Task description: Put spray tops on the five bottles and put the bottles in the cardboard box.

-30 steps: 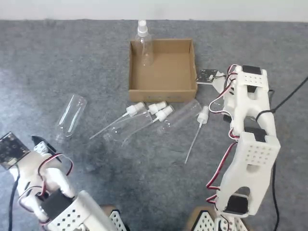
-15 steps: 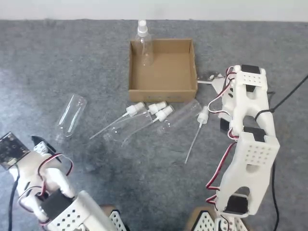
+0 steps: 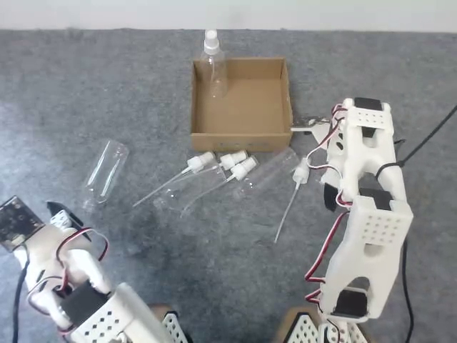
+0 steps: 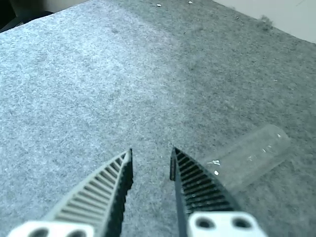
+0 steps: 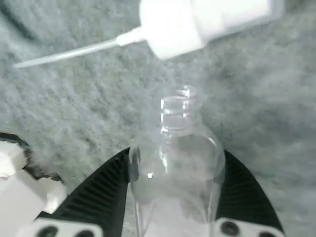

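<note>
Clear plastic open-necked bottle [image 5: 173,173] is clamped between the right fingers [image 5: 101,192], one on each side of its body, neck pointing away from the wrist. Just past the neck, a white spray top [image 5: 197,22] lies on its side on the grey felt table [image 3: 107,93] with its thin dip tube trailing off. From the high view that same top sits right beside the white right arm [image 3: 368,186], near the front right corner of the cardboard box [image 3: 239,136].

Inside the box, in the far left corner, one capped bottle [image 3: 214,71] is standing upright. In front of the box there's a little cluster of three loose spray tops [image 3: 232,158], tubes pointing away from the box, and another see-through bottle [image 3: 270,170] lying between them and the arm. Honestly hard to make out how many clear bottles are in that pile.

Well off on the left side, an uncapped bottle [image 3: 105,171] lies by itself. The left fingers [image 4: 111,182] hang near it, slightly parted with nothing between them.
</note>
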Action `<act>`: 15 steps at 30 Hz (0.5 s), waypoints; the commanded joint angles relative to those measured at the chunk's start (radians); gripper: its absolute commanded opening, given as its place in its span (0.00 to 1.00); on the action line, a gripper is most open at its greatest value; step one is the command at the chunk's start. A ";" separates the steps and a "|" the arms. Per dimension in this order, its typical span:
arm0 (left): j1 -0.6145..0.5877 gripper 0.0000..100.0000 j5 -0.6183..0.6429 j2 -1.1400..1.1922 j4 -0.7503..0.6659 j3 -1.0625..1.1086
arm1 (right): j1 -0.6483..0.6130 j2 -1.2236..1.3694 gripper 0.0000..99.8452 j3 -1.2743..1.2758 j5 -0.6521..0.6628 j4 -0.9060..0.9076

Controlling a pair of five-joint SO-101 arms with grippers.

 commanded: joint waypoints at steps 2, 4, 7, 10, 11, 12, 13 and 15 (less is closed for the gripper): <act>0.003 0.12 -0.025 -0.020 -0.046 -0.016 | -0.048 -0.111 0.19 0.051 -0.021 0.022; 0.003 0.12 -0.025 -0.020 -0.046 -0.016 | -0.068 -0.145 0.19 0.084 -0.021 0.021; 0.003 0.12 -0.025 -0.020 -0.046 -0.016 | -0.104 -0.211 0.19 0.150 -0.023 0.012; 0.003 0.12 -0.025 -0.020 -0.046 -0.016 | -0.130 -0.280 0.19 0.244 -0.029 -0.062; 0.003 0.12 -0.025 -0.020 -0.046 -0.016 | -0.133 -0.305 0.19 0.282 -0.029 -0.096; 0.003 0.12 -0.025 -0.020 -0.046 -0.016 | -0.133 -0.328 0.19 0.322 -0.029 -0.131; 0.003 0.12 -0.025 -0.020 -0.046 -0.016 | -0.137 -0.349 0.19 0.359 -0.029 -0.163; 0.003 0.12 -0.025 -0.020 -0.046 -0.016 | -0.139 -0.392 0.19 0.433 -0.029 -0.232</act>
